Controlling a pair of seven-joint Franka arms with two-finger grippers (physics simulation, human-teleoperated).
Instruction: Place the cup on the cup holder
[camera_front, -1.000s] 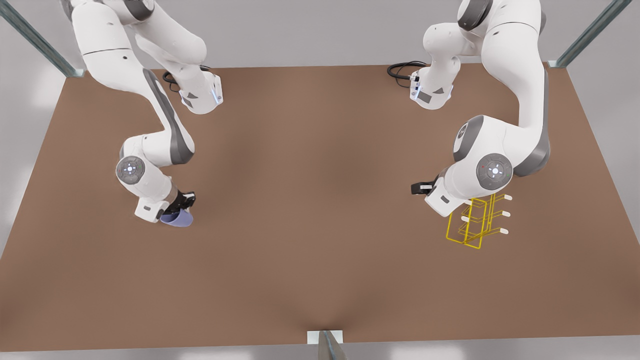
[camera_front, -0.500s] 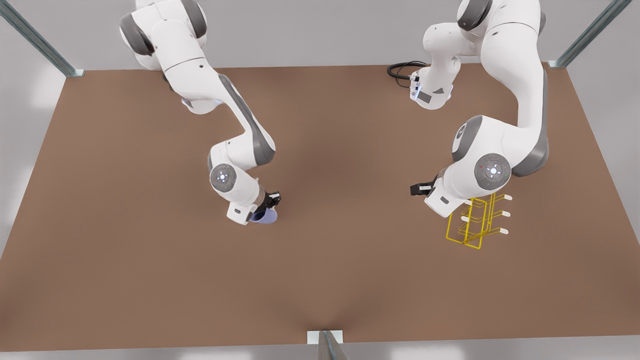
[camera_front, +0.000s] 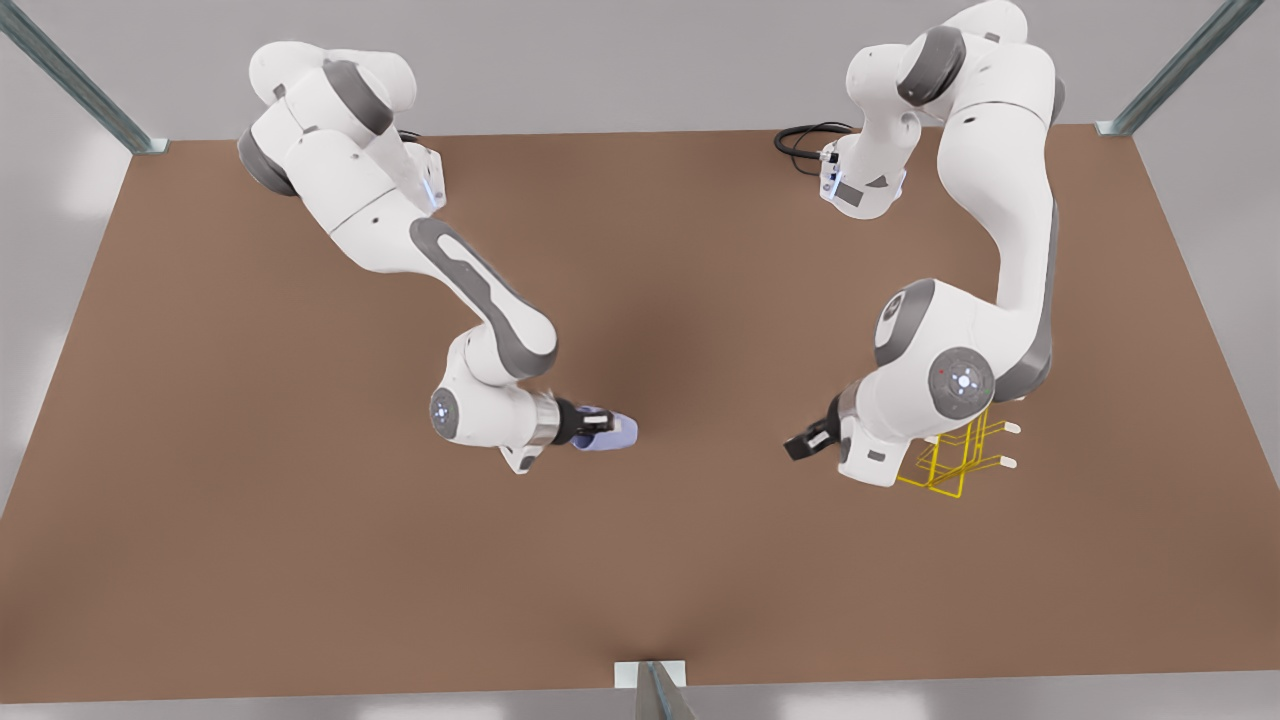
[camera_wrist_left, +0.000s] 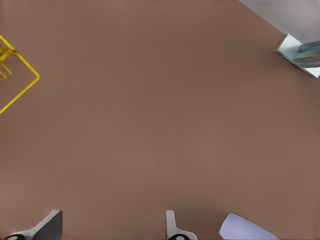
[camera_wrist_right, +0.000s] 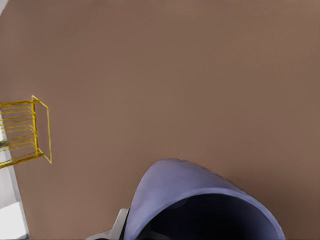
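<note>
Right gripper (camera_front: 600, 432): fingers are clamping the small lavender-blue tapered cup (camera_front: 612, 432) at its rim, carrying it above the brown table (camera_front: 640, 560). Likely light, stiff, smooth-walled; a rim pinch suits it. Yellow wire cup holder (camera_front: 955, 462) is standing well apart. Left gripper (camera_front: 805, 442), fingers spread and empty, is hovering beside that holder.

The cup (camera_front: 612, 432) is a plain lavender-blue, dark inside its mouth (camera_wrist_right: 215, 215). The cup holder (camera_front: 955, 460) is bright yellow wire with white-tipped pegs. The surface (camera_front: 640, 560) is a flat, unpatterned brown. Both arms are white with grey joint bands; the right hand (camera_front: 590, 428) is black, and the left hand (camera_front: 805, 443) is black with pale grey fingers (camera_wrist_left: 172, 227).
</note>
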